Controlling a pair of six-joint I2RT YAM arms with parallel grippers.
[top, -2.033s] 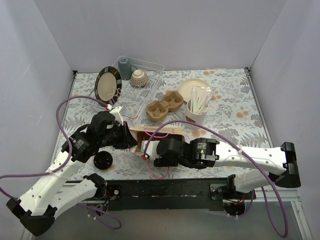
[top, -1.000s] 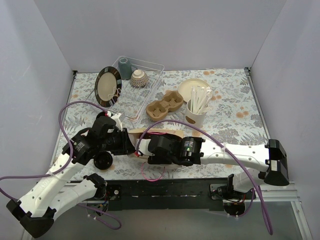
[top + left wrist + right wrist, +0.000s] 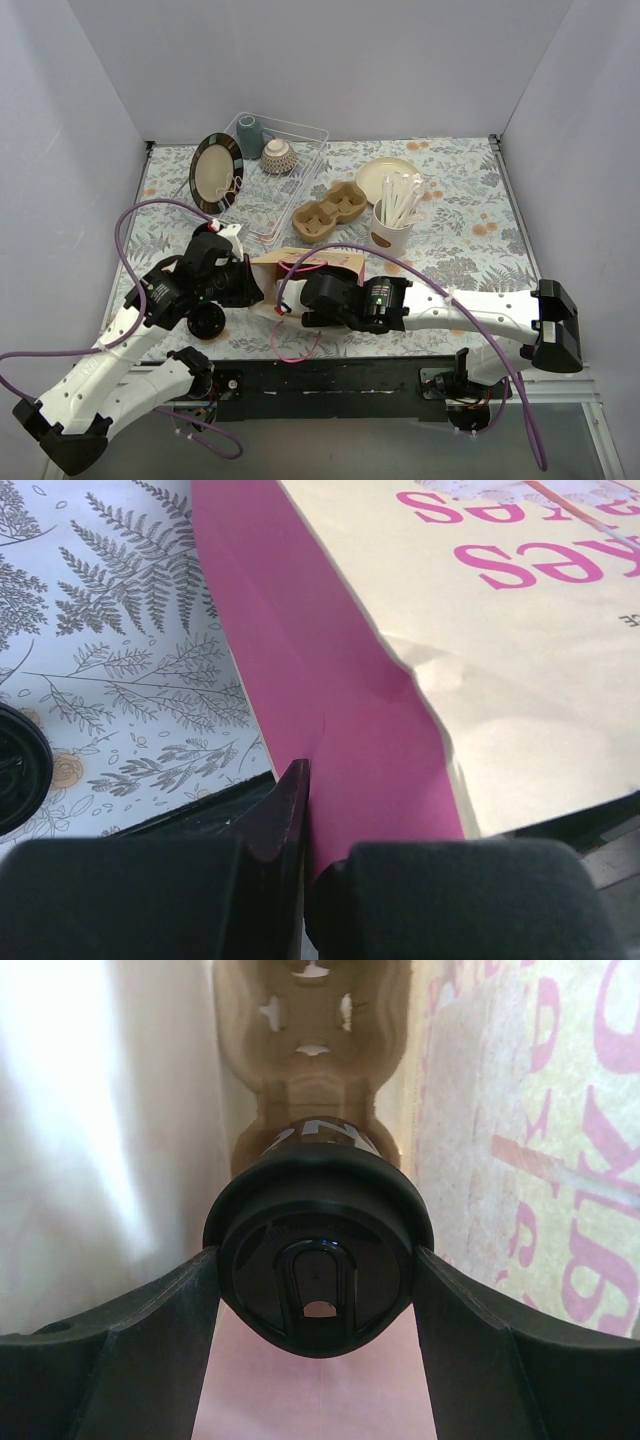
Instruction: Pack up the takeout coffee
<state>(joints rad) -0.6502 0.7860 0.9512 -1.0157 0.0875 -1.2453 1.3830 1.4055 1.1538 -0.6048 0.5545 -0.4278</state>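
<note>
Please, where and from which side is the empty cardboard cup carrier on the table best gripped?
Take the cardboard cup carrier at its narrow waist between the two wells, coming straight down from above. It lies flat with both wells open upward, so the waist is likely the slimmest span for the fingers. The clear tray close on its left crowds a side approach.

pink "KES" fragment, on paper bag (image 3: pixel 520 680)
</note>
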